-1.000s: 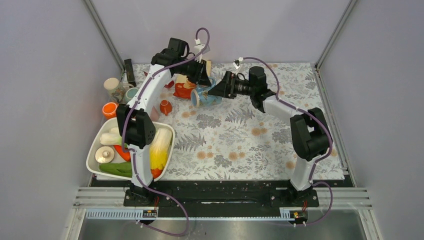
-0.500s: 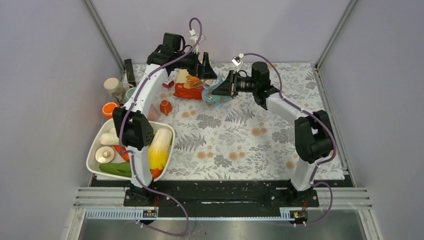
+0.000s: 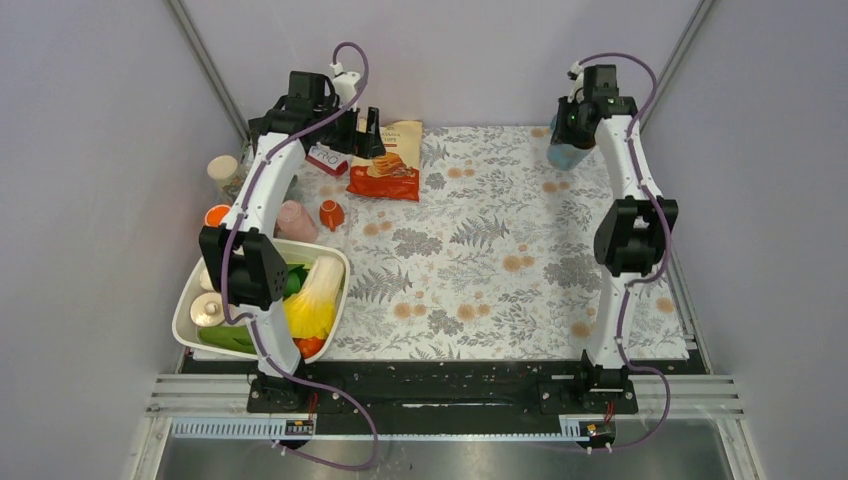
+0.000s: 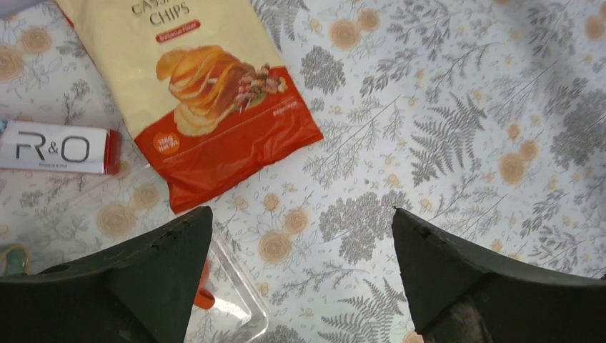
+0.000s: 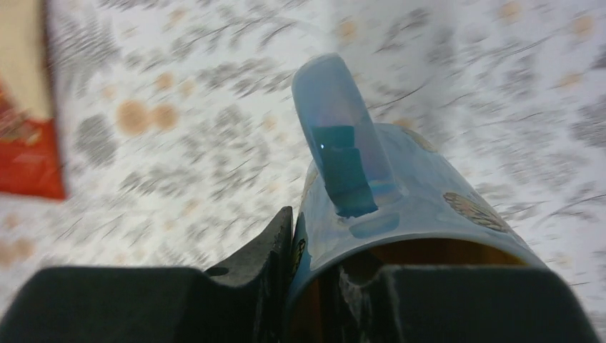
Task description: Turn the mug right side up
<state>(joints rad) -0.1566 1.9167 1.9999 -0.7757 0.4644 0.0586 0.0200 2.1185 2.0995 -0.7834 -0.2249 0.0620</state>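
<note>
So the handover is done. A second ago both arms were meeting at the blue mug (image 3: 562, 155) just right of the cassava chips bag (image 3: 385, 160). Now the right arm has swung it far off to the right of that bag, by the back corner of the floral mat (image 3: 480, 270).

The right gripper (image 5: 314, 264) is pinching the mug's wall at the rim, one finger inside and one outside, with the handle (image 5: 343, 136) sticking out away from the wrist. The left gripper (image 4: 300, 214) has let go and pulled back. It hangs over the bag, with its jaws spread wide and nothing between them.

My read is that the mouth faces up toward the wrist, so the flip is basically made and it only needs setting down. The base isn't on the mat yet, and the wrist view is smeared.

The bag reads "CHIPS" with a cut-off "CASSA" above it. The small flavour line is too tiny to trust. The white and red packet (image 4: 57, 148) left of the bag says "R&O"
</note>
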